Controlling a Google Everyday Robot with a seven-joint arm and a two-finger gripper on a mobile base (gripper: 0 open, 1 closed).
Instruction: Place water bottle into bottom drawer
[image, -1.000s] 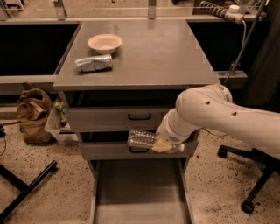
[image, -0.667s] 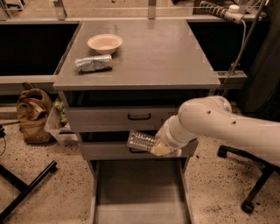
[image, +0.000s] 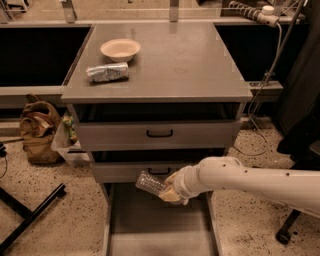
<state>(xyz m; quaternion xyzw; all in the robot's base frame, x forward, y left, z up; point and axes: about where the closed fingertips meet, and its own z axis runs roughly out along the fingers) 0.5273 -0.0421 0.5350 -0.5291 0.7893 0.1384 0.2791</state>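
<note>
The water bottle, clear and ribbed, is tilted in my gripper, its left end higher, which is shut on its right end. It hangs in front of the middle drawer's handle, above the back of the open bottom drawer, whose wide grey floor is pulled out towards the camera. My white arm reaches in from the right.
On the cabinet top sit a cream bowl and a silvery snack packet. Two shallower drawers with black handles are slightly open. A brown bag and black stand legs are at the left, a chair base at the right.
My arm has lowered and swung down, bringing the bottle clearly lower, closer to the bottom drawer.
</note>
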